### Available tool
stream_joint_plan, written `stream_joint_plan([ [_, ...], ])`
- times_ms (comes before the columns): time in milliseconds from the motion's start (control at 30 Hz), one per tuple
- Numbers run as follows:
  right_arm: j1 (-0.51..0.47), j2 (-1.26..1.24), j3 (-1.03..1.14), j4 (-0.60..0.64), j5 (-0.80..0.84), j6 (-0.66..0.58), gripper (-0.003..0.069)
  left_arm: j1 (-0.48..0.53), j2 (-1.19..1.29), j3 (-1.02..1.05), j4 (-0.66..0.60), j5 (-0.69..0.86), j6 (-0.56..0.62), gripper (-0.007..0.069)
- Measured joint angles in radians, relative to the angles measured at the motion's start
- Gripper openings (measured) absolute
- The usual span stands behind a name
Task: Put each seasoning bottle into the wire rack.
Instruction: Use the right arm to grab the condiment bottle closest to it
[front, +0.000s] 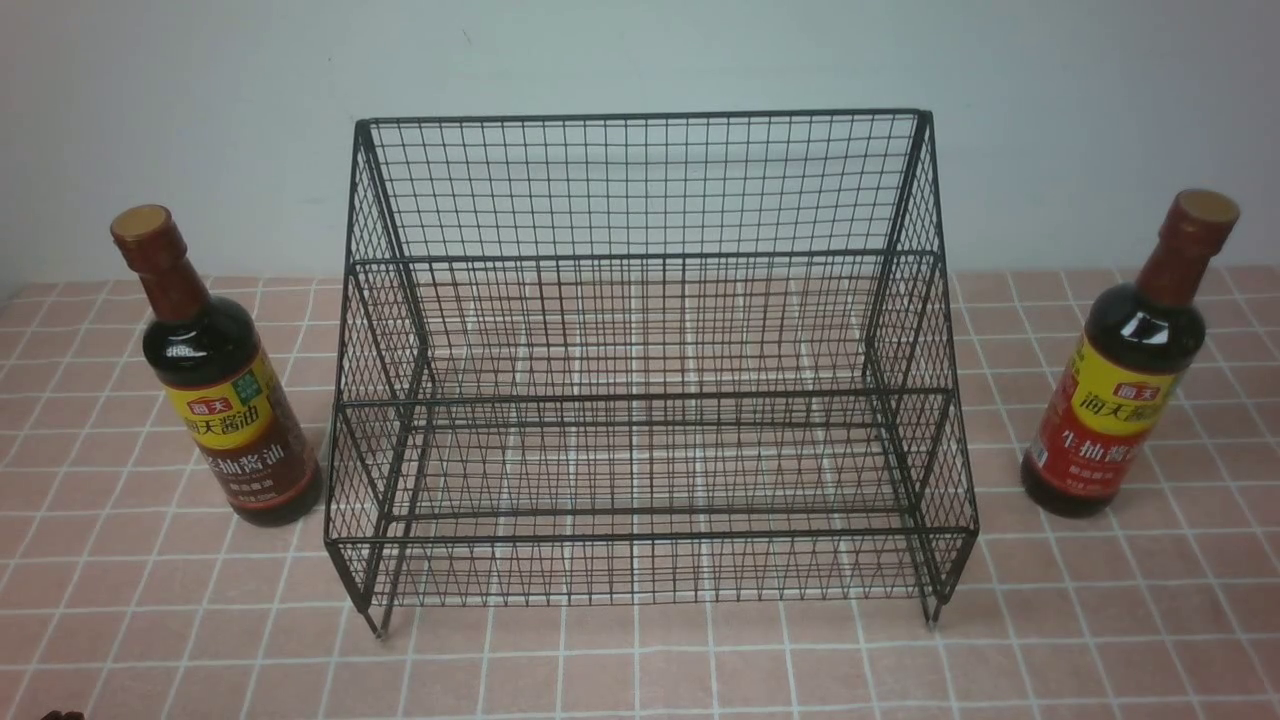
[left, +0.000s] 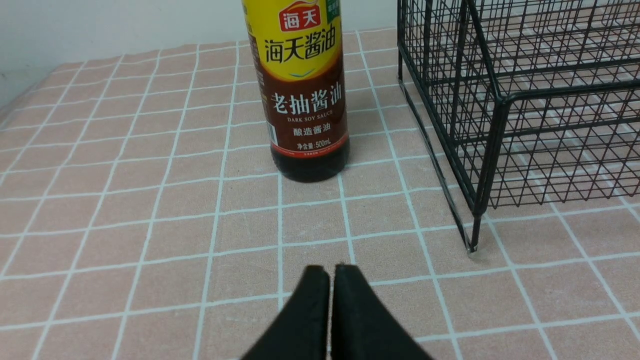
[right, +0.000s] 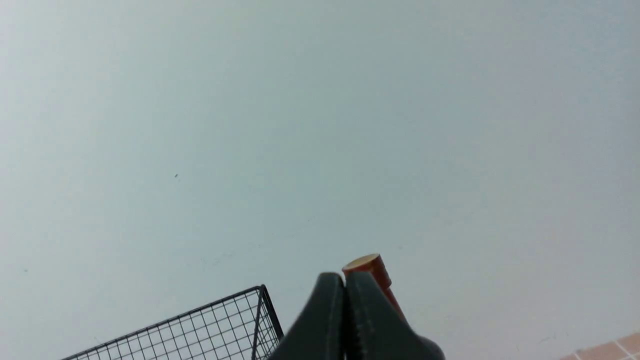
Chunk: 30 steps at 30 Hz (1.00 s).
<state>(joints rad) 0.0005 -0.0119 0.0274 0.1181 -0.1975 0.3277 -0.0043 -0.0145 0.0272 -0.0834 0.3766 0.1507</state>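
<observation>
On the table (front: 640, 670): brown-label bottle (front: 225, 400), wire rack (front: 640, 397), red-label bottle (front: 1120, 400), apart | left hand (left: 331, 272) together | right hand (right: 345, 281) together

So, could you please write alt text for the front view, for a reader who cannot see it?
A black wire rack, two-tiered and holding nothing, stands in the middle of a pink tiled table before a pale wall. Two upright soy-sauce bottles stand outside it: the brown-label bottle at its left, the red-label bottle at its right.
</observation>
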Motion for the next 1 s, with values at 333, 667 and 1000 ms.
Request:
stream_joint_plan([
  [333,0.0,0.075,-0.106,-0.107,0.016,-0.024,-0.0008,0.0,0.0,0.0,0.0,0.0,0.0,-0.0007],
  [667,0.0,0.636,-0.381,-0.284,-0.159,-0.026,0.0108,0.0,0.0,0.0,0.0,0.0,0.0,-0.0007],
  [1000,0.0,1.176,-0.588,-0.292,-0.319,-0.037,0.0449,0.0,0.0,0.0,0.0,0.0,0.0,-0.0007],
])
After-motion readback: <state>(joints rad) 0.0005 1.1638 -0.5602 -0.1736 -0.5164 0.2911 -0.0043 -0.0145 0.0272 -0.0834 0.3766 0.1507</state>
